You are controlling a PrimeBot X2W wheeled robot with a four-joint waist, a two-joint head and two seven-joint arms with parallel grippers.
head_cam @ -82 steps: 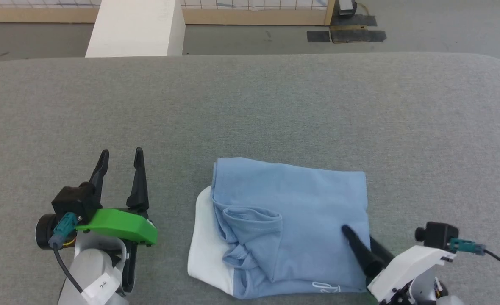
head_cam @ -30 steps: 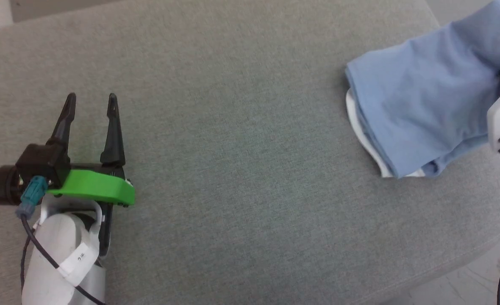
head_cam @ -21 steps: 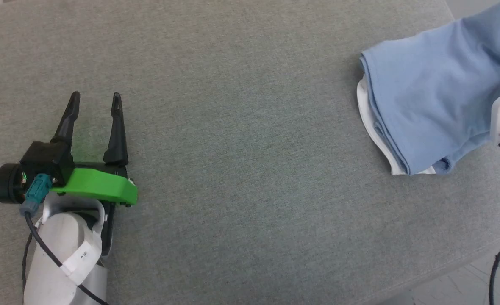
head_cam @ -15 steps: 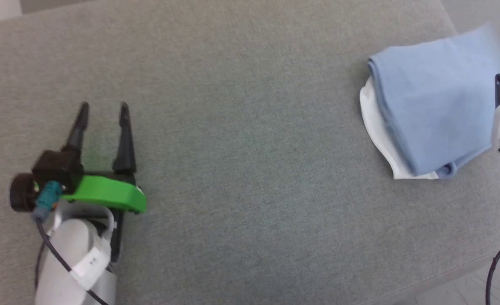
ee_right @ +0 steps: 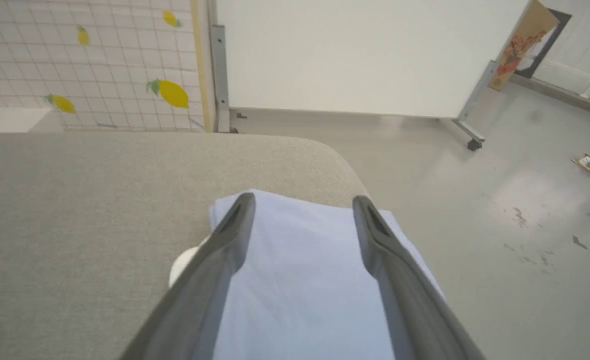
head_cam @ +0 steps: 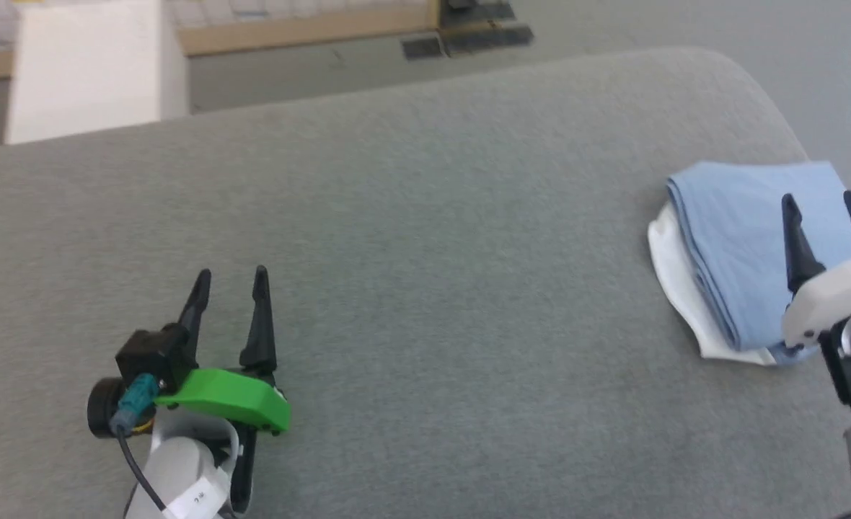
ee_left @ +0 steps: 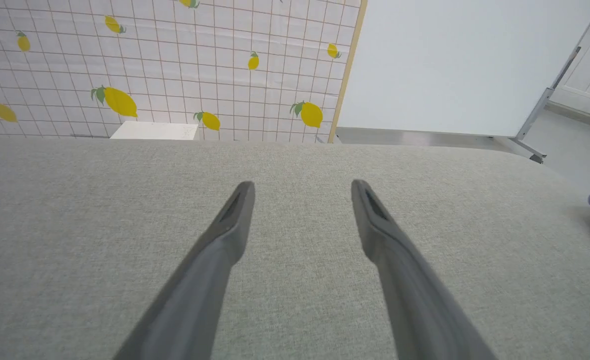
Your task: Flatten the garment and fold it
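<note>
Fingers of the right gripper [head_cam: 821, 205] stand spread over the folded blue T-shirt [head_cam: 735, 245] at the worktop's [head_cam: 425, 252] right end; the left gripper [head_cam: 231, 285] is spread, empty. Folding looks done; next, lift clear without snagging.

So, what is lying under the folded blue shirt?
A strip of white fabric shows beneath the garment along its left edge, on the grey surface. The blue layers cover the rest, so how far it reaches is hidden.
</note>
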